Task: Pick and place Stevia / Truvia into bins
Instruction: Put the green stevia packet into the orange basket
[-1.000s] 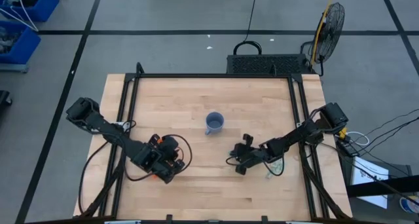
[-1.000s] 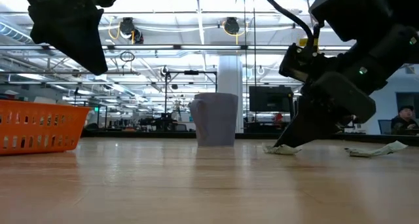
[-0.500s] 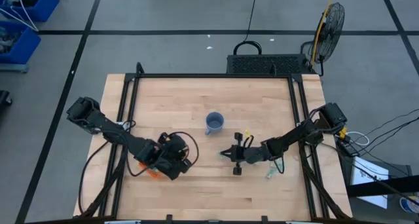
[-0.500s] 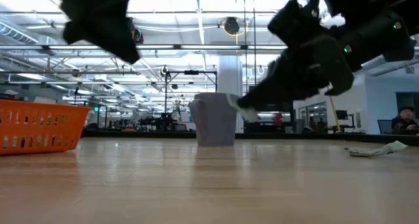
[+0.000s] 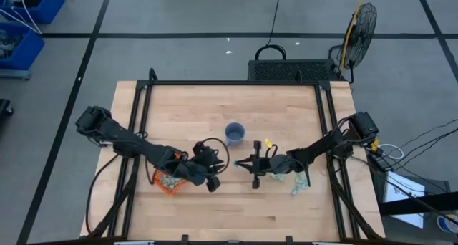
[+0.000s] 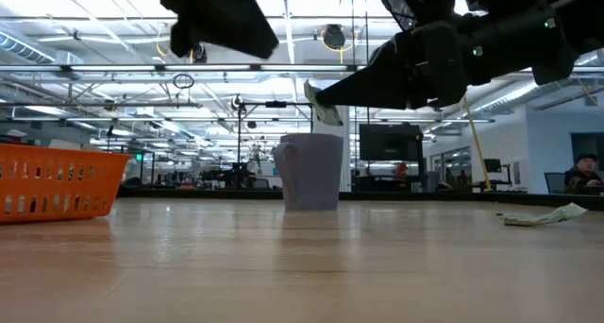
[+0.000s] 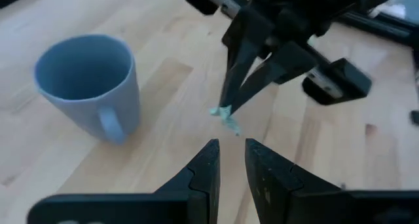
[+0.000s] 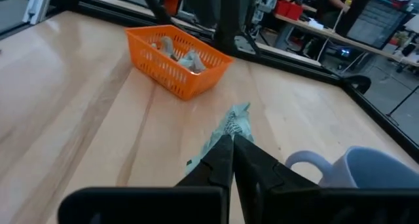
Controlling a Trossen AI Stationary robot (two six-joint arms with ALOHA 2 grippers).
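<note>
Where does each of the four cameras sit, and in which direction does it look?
High view: above the table, looking straight down; both arms show, with the orange bin, mug and loose packets.
Low view: at table height, looking level across; both arms come in from above.
Left wrist view: on the left arm, looking past the left gripper at the right gripper.
Right wrist view: on the right arm, looking past its fingers at the bin.
Shared: the held packet and the mug show in both wrist views.

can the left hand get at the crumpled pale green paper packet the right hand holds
Probably yes: the left hand, fingers parted, points at the crumpled pale green paper packet pinched in the right hand, with nothing between them.
</note>
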